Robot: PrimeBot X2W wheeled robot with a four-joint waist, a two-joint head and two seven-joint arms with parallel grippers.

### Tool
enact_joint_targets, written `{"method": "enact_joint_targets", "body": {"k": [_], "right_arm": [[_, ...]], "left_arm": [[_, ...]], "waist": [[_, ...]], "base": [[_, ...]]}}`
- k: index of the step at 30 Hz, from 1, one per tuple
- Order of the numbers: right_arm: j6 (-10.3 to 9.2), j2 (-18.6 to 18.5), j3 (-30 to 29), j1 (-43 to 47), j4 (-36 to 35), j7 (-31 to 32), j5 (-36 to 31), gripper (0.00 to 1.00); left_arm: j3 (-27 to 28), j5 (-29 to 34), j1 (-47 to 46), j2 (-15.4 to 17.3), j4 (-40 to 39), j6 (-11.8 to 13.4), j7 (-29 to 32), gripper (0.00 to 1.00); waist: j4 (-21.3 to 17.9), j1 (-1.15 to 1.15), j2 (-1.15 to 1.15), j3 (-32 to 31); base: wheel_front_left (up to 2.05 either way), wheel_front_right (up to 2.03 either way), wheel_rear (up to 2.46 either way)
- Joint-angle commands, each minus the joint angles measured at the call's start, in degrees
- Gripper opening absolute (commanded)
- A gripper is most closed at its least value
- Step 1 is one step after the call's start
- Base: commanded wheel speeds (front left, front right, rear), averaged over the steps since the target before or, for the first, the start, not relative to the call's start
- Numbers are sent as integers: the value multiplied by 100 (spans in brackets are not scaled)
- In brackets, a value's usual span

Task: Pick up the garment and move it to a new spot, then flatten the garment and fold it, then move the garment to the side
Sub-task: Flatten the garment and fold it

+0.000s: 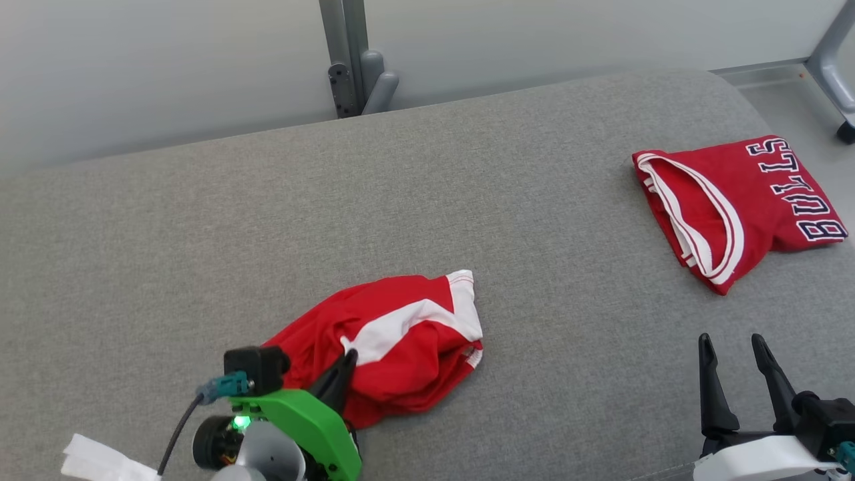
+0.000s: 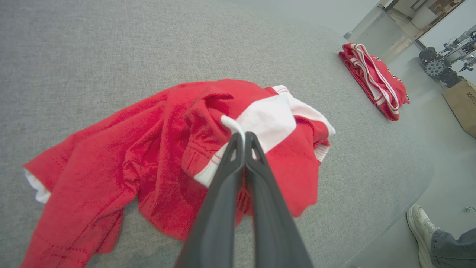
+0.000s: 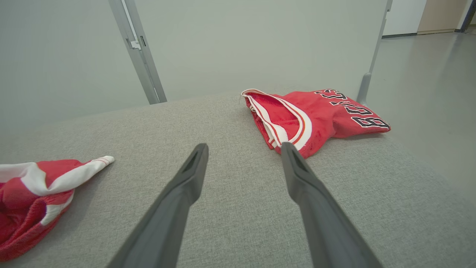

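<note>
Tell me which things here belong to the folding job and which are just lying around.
In the job:
crumpled garment, red and white
left gripper, shut on a fold of it
right gripper, open over the grey surface

Lying about:
folded Bulls jersey, off to the right, apart from the crumpled one
white scrap near the left arm
person's shoe on the floor

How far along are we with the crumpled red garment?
Done: one Bulls jersey lies folded far right on the grey table. In hand: the left hand is shut on a white fold of the crumpled garment, which lies bunched on the table. Left: lifting, moving, flattening, folding, setting aside. The right hand hangs open.
</note>
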Motion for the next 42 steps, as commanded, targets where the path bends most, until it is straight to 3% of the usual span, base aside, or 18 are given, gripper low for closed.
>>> {"method": "enact_joint_targets", "body": {"k": [1,13,23,30,34,36,42], "right_arm": [[-6,-15,-11,-1,12,-17,25,100],[-6,-16,62,-188,73,-17,200,100],[-6,-14,31,-242,146,-17,448,100],[-6,-14,-63,-304,187,-17,546,100],[-6,-14,-91,-323,191,-17,561,100],[-6,-14,-86,-313,188,-17,559,100],[-6,-14,-139,-135,175,-17,513,100]], "left_arm": [[28,138,-205,86,-131,-9,-15,0],[-228,683,-2224,267,-902,-251,835,0],[-102,813,-3844,489,-593,-654,1343,0],[-164,1064,-4943,362,-156,-948,1046,0],[-149,1157,-4830,239,-136,-896,563,0],[-227,1263,-4508,333,-208,-842,377,0],[-410,1179,-2653,603,-670,-455,50,0]], "waist": [[-72,0,61,-5],[-567,0,61,5],[-1038,0,61,176],[-1195,0,61,288],[-1199,0,61,271],[-1190,0,61,252],[-1000,0,61,200]], "base": [[0,0,0],[0,0,0],[0,0,0],[0,0,0],[0,0,0],[0,0,0],[0,0,0]]}}
